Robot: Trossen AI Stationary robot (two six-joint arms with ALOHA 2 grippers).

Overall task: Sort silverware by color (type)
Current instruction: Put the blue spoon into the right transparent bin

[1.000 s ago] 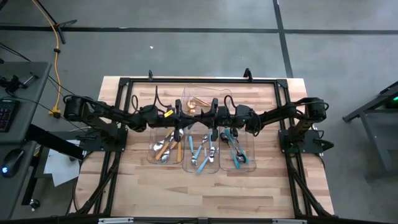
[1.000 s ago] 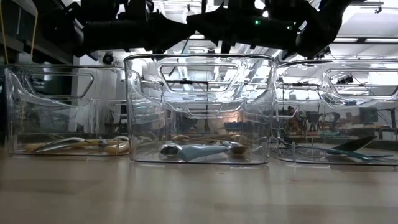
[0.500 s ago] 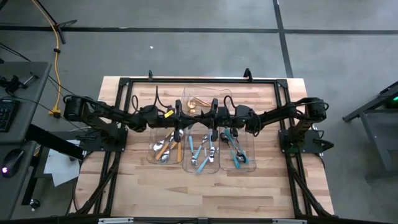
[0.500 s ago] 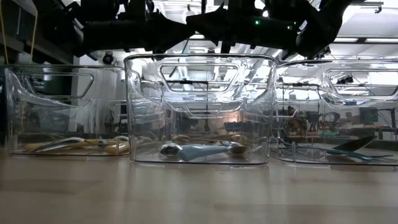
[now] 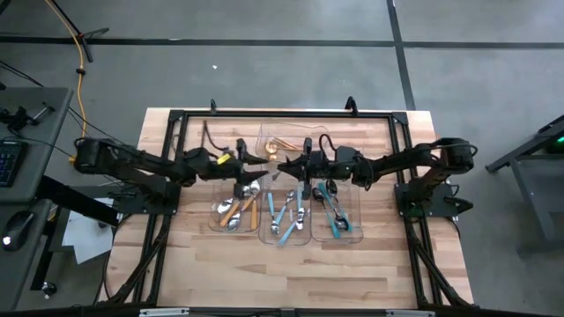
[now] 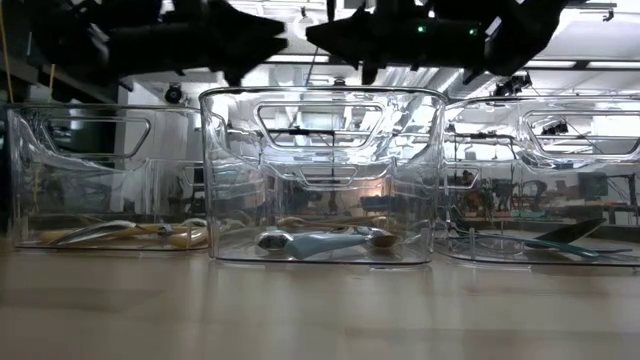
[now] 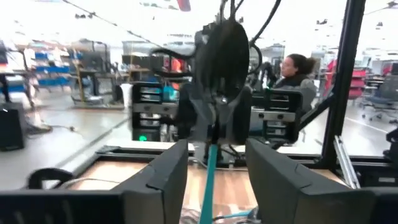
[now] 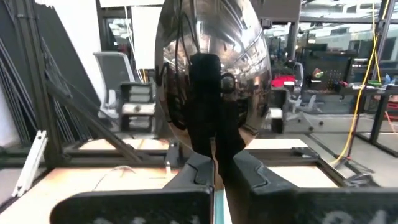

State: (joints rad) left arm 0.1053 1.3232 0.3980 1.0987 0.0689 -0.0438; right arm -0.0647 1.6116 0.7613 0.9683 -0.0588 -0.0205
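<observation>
Teal-handled dark spoon (image 8: 211,87), bowl mirror-shiny, pinched by right gripper (image 8: 214,171).

Occluded and unresolved items

In the high view, both arms are covering part of the rear clear tray (image 5: 280,141). The spoon's (image 8: 214,68) teal handle is running out of the right wrist view at its edge; the workshop behind is appearing only in part.

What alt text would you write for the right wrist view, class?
The right gripper is shut on a spoon, its shiny bowl standing upright and filling the middle of the picture. Behind it lie the wooden table and a workshop.
</observation>
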